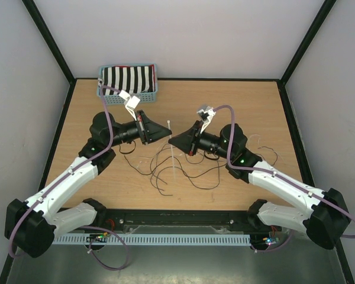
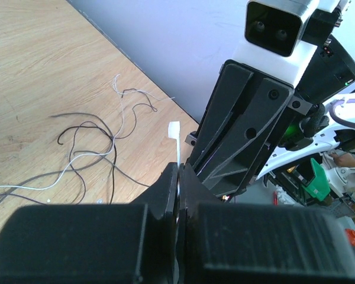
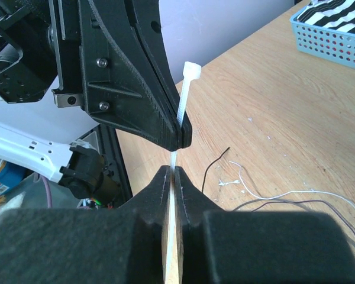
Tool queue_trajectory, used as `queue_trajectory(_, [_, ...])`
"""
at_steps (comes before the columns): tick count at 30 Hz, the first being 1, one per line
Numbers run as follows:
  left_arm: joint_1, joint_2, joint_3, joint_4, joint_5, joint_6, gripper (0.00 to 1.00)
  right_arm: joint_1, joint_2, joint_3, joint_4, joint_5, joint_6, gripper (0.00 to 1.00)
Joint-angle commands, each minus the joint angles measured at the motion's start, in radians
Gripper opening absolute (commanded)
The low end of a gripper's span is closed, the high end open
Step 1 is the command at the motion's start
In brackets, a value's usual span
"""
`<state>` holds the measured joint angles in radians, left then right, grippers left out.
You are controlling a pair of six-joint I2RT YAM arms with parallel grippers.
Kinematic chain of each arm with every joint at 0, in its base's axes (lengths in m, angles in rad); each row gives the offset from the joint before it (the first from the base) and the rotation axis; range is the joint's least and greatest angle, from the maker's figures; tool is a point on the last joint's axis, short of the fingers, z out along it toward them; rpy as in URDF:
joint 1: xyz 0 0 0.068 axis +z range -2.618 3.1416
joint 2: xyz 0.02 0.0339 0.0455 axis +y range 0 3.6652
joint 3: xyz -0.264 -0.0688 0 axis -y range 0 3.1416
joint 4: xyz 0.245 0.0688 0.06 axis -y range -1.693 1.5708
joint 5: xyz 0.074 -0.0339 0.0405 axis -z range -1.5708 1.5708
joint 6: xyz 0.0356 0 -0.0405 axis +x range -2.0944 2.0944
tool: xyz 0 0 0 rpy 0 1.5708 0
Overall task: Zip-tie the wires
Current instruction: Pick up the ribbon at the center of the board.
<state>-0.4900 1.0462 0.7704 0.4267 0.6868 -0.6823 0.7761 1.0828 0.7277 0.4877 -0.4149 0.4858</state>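
The wires (image 1: 183, 171), thin dark strands with a few pale ones, lie loose in curling loops on the wooden table (image 1: 236, 100). Most are around its middle, spreading toward the near edge. A few more trail toward the right edge, beside the right arm. No gripper touches them.

Just above the loops, a white zip tie (image 3: 186, 94) stands roughly upright, its lower end hanging down toward the strands. The left gripper (image 2: 178, 174) is clenched, its fingertips pinching the tie below its upper end. The right gripper (image 3: 170, 174) meets it tip to tip. Its fingers are drawn in to a narrow slit that the tie fills, so it grasps the strap lower down. Both grippers point at each other over the middle of the table.

In the far left corner sits a blue basket (image 1: 153, 89) holding a black-and-white striped cloth (image 1: 127, 78), well apart from the wires.
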Motion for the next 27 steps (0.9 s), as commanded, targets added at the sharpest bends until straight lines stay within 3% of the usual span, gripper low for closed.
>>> queue_trajectory(1, [-0.001, 0.000, -0.001, 0.045, -0.021, 0.014, 0.00, -0.006, -0.037, -0.008, 0.030, 0.025, -0.029, 0.19])
queue_trajectory(5, [0.028, 0.024, 0.016, 0.044, -0.013, 0.009, 0.00, -0.008, -0.075, -0.014, -0.011, 0.071, -0.096, 0.41])
queue_trajectory(11, [0.183, 0.129, 0.079, 0.044, 0.138, -0.053, 0.00, -0.010, -0.214, -0.048, -0.097, 0.226, -0.260, 0.72])
queue_trajectory(15, [0.260, 0.250, 0.181, 0.042, 0.276, -0.017, 0.00, -0.011, -0.321, -0.095, -0.118, 0.326, -0.356, 0.81])
queue_trajectory(18, [0.300, 0.374, 0.285, 0.043, 0.342, 0.002, 0.00, -0.011, -0.390, -0.145, -0.119, 0.356, -0.393, 0.83])
queue_trajectory(27, [0.347, 0.724, 0.576, 0.043, 0.346, 0.151, 0.00, -0.012, -0.553, -0.259, -0.127, 0.379, -0.451, 0.89])
